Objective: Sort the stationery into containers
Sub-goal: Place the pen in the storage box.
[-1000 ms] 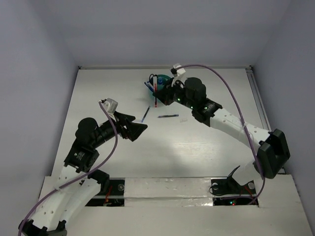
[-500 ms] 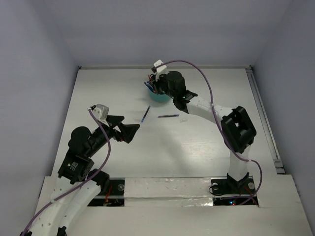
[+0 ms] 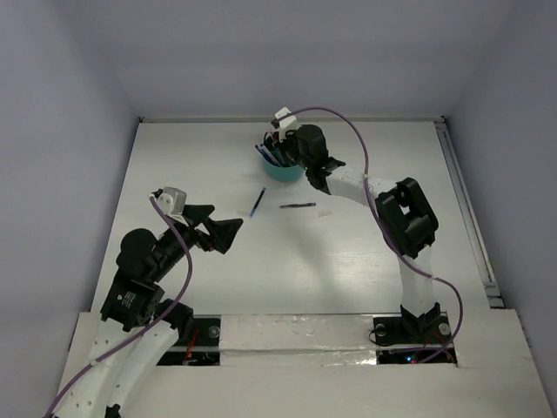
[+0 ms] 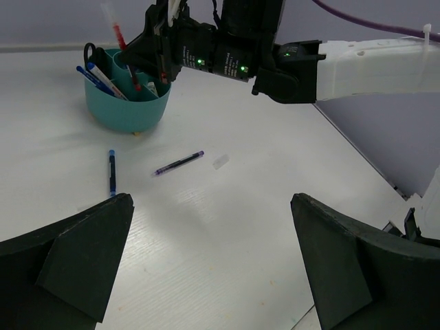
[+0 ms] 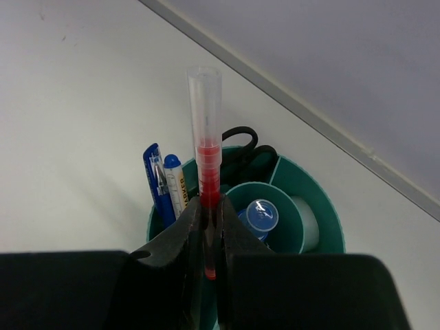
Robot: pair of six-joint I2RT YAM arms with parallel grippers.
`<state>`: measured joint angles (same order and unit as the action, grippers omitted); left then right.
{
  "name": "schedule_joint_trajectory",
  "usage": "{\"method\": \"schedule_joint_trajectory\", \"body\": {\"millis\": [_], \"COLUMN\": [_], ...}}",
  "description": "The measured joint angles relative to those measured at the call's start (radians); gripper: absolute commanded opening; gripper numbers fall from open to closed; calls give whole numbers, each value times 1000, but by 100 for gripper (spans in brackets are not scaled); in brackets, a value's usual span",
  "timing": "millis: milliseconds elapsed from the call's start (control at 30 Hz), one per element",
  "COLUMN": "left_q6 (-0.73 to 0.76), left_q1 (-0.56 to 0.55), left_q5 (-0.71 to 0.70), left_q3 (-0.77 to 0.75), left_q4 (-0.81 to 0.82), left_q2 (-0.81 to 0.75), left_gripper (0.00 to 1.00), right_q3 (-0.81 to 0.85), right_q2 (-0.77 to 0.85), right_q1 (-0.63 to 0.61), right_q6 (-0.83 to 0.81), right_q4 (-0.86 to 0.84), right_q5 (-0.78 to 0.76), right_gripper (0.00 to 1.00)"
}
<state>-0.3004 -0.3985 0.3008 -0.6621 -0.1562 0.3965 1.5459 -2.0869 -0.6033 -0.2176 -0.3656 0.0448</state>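
Note:
The teal cup (image 3: 283, 171) (image 4: 127, 103) (image 5: 323, 203) stands at the back middle of the table. My right gripper (image 3: 280, 153) (image 5: 208, 206) hangs over its near rim, shut on a red pen (image 5: 207, 165) (image 4: 119, 34). The pen stands upright with its clear cap on top. A blue pen (image 3: 258, 202) (image 4: 111, 172) and a dark pen (image 3: 298, 205) (image 4: 179, 163) lie loose in front of the cup, with a small pale bit (image 3: 325, 212) (image 4: 220, 161) beside them. My left gripper (image 3: 226, 216) (image 4: 212, 199) is open and holds nothing, to the near left of the blue pen.
In the cup's compartments stand blue pens and a marker (image 5: 161, 185), black scissors (image 5: 244, 136) and a blue-capped item (image 5: 261, 214). The right arm (image 3: 396, 213) reaches across the table's right half. Walls close the table in at the back and sides.
My right gripper has carried the red pen back and down to the cup. My left gripper has drawn back to the left and opened wider.

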Motion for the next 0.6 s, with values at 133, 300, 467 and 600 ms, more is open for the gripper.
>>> {"method": "schedule_joint_trajectory", "body": {"millis": [133,300,467,600], "left_q6": [0,1,1,1], "left_q1": [8,15,20,20], "left_q5": [5,10,13,14], "left_q3": [0,0,0,1], "left_q4": [0,0,1,1], "left_q2": [0,0,1,1], "left_gripper": [99,99,99,99], "right_q3": [0,-11,-40,-57], "right_q2": [-2,-2,-2,-1], "right_q1": [0,0,0,0], "right_q6": [1,5,8,10], "right_q4": [-17,-49,-55,-53], "right_q5": [14,18,19,19], "right_gripper": [0,2,10,29]}}
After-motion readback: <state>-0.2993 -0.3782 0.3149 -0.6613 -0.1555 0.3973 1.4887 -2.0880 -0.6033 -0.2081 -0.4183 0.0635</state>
